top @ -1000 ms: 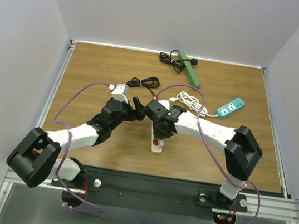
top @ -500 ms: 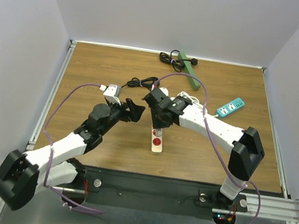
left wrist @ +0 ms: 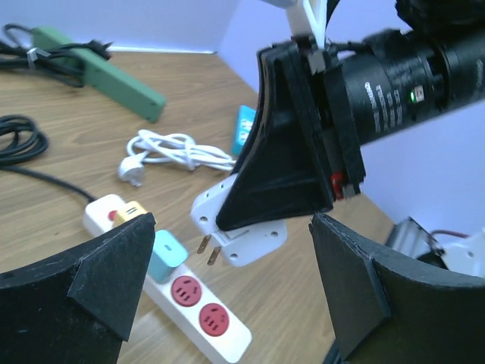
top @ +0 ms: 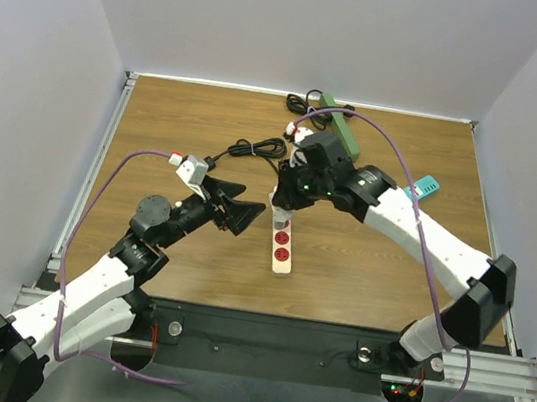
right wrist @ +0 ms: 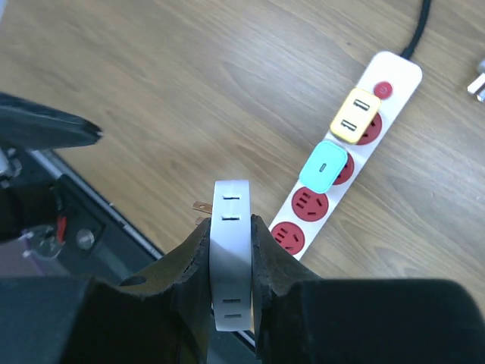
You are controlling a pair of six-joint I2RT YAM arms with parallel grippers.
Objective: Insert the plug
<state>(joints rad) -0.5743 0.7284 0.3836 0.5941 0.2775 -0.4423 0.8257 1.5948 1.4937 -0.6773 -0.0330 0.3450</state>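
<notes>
My right gripper (top: pixel 288 194) is shut on a white plug adapter (right wrist: pixel 231 250) and holds it in the air above the white power strip (top: pixel 283 251). The left wrist view shows the adapter (left wrist: pixel 246 235) with its two prongs pointing left, above the strip (left wrist: pixel 193 318). The strip (right wrist: pixel 337 178) carries a yellow charger (right wrist: pixel 355 115) and a teal charger (right wrist: pixel 324 165); two red sockets (right wrist: pixel 297 220) at its near end are free. My left gripper (top: pixel 236 212) is open and empty, just left of the strip.
A green power strip (top: pixel 345 130) with a black cord lies at the back. A teal power strip (top: pixel 422 189) and a coiled white cable (left wrist: pixel 174 148) lie to the right. A black cable (top: pixel 256 147) runs from the white strip's far end.
My right arm has risen and swung back with the adapter, uncovering the strip. My left arm has risen too, jaws still open.
</notes>
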